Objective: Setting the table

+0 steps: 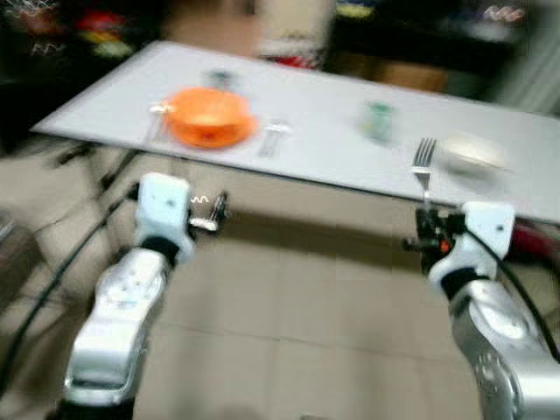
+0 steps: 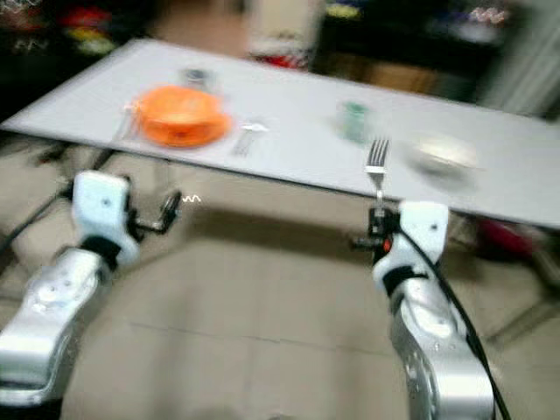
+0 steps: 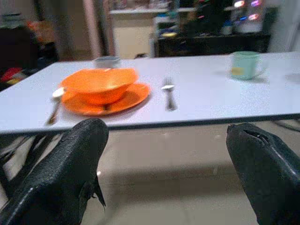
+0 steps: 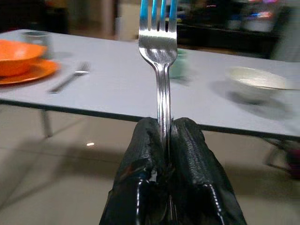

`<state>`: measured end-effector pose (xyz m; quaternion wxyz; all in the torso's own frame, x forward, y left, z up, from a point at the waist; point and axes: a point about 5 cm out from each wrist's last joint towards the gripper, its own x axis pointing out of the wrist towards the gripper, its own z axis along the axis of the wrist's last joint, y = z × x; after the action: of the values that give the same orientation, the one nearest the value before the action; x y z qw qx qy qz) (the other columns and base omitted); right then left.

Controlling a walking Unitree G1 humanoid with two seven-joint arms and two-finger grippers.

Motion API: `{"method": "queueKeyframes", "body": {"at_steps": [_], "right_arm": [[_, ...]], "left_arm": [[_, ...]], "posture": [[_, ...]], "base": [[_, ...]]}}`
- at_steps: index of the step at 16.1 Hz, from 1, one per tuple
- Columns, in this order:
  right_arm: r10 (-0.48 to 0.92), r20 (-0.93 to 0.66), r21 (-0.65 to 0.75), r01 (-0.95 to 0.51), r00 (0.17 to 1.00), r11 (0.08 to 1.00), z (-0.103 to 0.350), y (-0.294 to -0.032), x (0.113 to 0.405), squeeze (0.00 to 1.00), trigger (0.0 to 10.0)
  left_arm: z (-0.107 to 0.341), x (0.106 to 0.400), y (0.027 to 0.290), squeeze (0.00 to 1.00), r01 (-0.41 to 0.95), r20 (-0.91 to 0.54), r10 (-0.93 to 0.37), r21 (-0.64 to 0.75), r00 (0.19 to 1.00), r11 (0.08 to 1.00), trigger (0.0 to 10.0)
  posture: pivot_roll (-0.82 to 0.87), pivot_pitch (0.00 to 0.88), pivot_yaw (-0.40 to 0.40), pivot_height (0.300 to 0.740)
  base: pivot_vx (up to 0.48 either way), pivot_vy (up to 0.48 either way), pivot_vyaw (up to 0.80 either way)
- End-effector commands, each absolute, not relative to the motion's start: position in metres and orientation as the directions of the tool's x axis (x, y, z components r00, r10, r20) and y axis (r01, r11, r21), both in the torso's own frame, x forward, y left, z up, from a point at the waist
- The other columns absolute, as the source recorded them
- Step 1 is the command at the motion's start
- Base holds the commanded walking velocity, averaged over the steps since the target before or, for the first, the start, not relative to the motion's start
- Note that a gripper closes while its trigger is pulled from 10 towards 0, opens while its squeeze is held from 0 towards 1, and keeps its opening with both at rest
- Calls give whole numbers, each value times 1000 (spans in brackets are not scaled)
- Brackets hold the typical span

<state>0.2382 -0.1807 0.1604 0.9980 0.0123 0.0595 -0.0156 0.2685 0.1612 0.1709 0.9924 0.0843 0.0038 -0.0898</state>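
The right gripper (image 4: 164,140) pinches the handle of a silver fork (image 4: 158,42) between its closed black fingers, tines pointing up, held short of the near edge of a white table (image 1: 350,153). Beyond the fork on the table sit a white bowl (image 4: 255,80), just to its right, and a pale green cup (image 3: 246,64) behind it. The left gripper (image 3: 164,164) hangs wide open and empty before the table edge. Ahead of it rests an orange bowl (image 3: 99,84) on an orange plate (image 3: 133,96), a spoon (image 3: 54,105) to their left, a second fork (image 3: 168,91) to their right, and a small grey cup behind.
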Motion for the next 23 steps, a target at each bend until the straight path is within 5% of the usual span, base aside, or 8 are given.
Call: {"method": "queueKeyframes", "body": {"at_steps": [1, 8, 23], "right_arm": [[-56, -111, 7, 58, 992, 998, 163, -186, 238, 0, 10000], [-62, -108, 9, 63, 992, 998, 164, -186, 240, 0, 10000], [-11, -101, 0, 11, 995, 1000, 164, -180, 243, 0, 10000]], "left_arm": [[172, 269, 154, 0, 210, -14, -211, 160, 977, 964, 10000], [172, 270, 155, 0, 220, -15, -220, 158, 975, 963, 10000], [170, 267, 156, 0, 227, -16, -227, 161, 974, 960, 10000]], "posture": [[24, 0, -103, 740], [25, 0, -100, 740], [35, 0, -109, 740]], "base": [[270, 0, -800], [286, 0, -747], [313, 0, 0]]}}
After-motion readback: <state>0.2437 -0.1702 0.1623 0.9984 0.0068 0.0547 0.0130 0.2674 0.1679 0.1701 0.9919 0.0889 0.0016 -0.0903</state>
